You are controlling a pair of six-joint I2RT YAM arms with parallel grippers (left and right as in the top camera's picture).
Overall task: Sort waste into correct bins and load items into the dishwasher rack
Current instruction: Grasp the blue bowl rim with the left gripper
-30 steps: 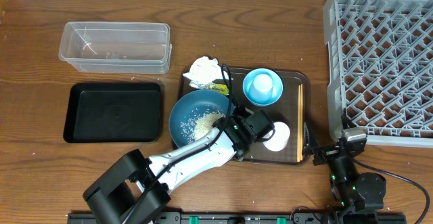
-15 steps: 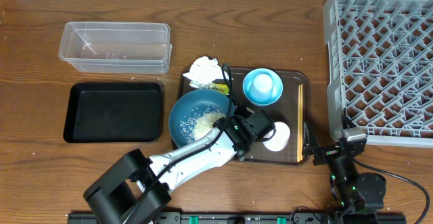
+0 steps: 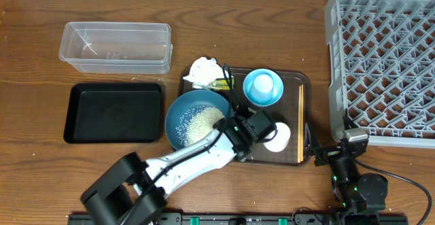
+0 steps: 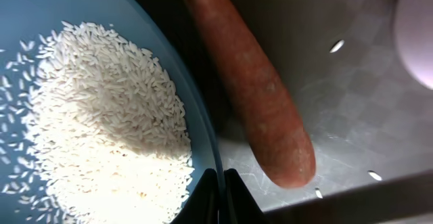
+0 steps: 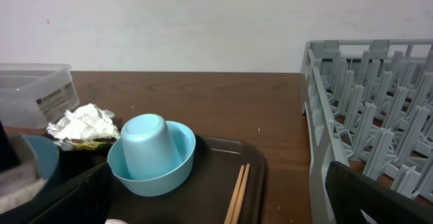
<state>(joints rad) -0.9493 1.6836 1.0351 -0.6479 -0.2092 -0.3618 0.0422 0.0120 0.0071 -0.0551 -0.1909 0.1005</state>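
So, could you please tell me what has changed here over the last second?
The left gripper has closed on the rim of the large teal bowl. The bowl has shifted slightly to the left, and the rice has spread out in it. The chopsticks, the rack and the open right gripper stayed as they were.

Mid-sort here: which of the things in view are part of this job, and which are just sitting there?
Part of the job: rice in the teal bowl, carrot, tissue, wrapper, black tray, clear tub, light-blue bowl, white cup, chopsticks, grey rack.
Just lying about: brown serving tray, wooden table.
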